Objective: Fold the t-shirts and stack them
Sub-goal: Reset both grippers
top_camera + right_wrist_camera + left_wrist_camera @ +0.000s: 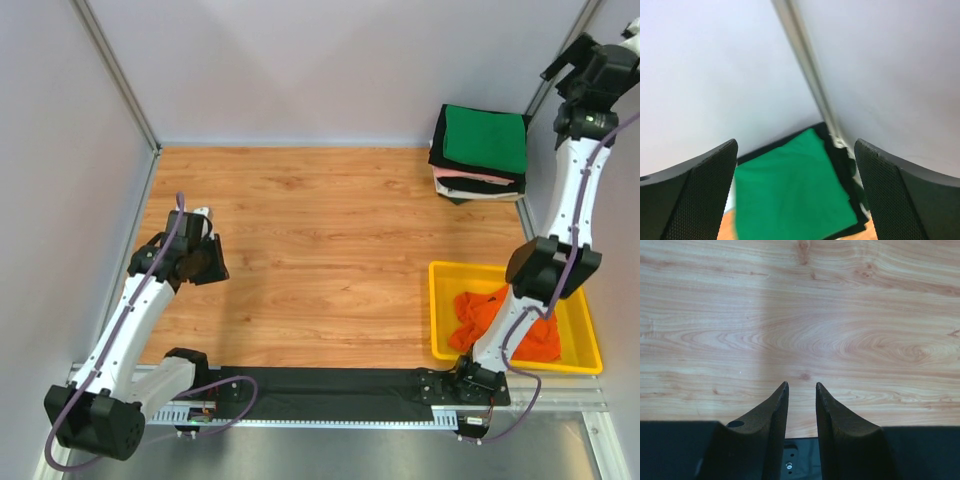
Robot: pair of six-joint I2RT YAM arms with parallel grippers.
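Note:
A stack of folded t-shirts sits at the table's back right corner, with a green shirt on top and black, pink and white ones beneath. A crumpled orange t-shirt lies in the yellow bin. My right gripper is raised high above and to the right of the stack, wide open and empty. Its wrist view looks down on the green shirt between the fingers. My left gripper hovers over bare wood at the left, jaws a narrow gap apart and empty.
Grey walls with metal corner posts close in the wooden table. The yellow bin stands at the near right beside the right arm. A black mat runs along the near edge between the arm bases.

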